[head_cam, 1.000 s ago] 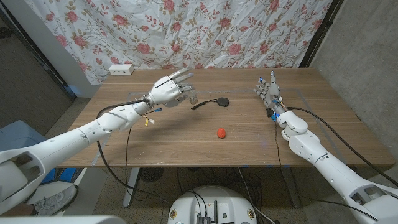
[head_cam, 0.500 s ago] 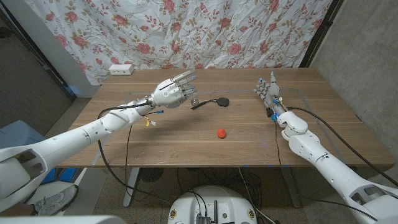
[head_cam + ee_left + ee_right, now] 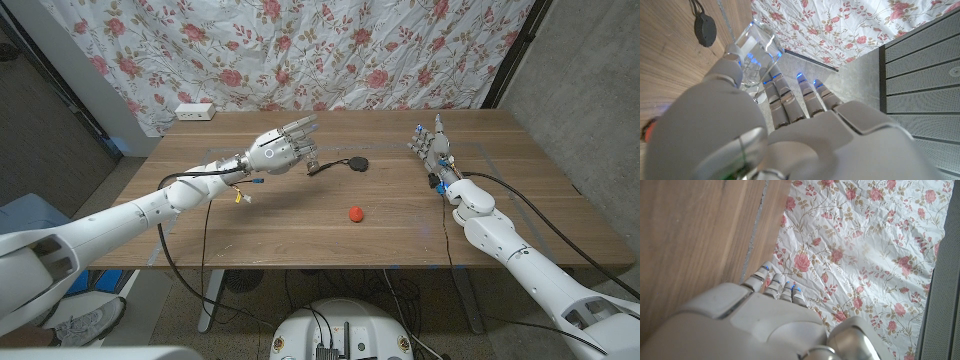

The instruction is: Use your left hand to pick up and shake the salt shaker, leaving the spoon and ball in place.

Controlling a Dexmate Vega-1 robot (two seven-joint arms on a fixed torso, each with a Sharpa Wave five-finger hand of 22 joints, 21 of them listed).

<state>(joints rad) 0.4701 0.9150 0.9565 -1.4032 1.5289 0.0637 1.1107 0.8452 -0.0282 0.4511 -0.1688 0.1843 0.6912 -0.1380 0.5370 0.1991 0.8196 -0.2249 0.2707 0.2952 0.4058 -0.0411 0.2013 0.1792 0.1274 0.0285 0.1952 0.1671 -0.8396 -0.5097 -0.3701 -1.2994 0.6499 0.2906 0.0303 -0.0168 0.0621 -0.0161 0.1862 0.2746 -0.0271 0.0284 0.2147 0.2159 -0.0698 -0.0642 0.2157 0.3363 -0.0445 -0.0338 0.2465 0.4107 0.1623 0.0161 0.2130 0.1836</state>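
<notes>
A wooden worktop (image 3: pixel 300 220) carries a black round-bowled spoon (image 3: pixel 345 165) and a small red ball (image 3: pixel 355 213). Above it, the white left hand (image 3: pixel 282 150) grips a clear, glassy salt shaker (image 3: pixel 756 47), raised beside the spoon. The right hand (image 3: pixel 432 145) stands at the far right, fingers straight, holding nothing.

The left hand (image 3: pixel 283 150) holds the salt shaker (image 3: pixel 311 160) above the table (image 3: pixel 300 220), left of the spoon (image 3: pixel 345 165). The ball (image 3: pixel 355 213) lies nearer the front edge. The right hand (image 3: pixel 430 143) sits far right.

A rose-print curtain (image 3: pixel 300 50) hangs behind the wooden table (image 3: pixel 300 230).
</notes>
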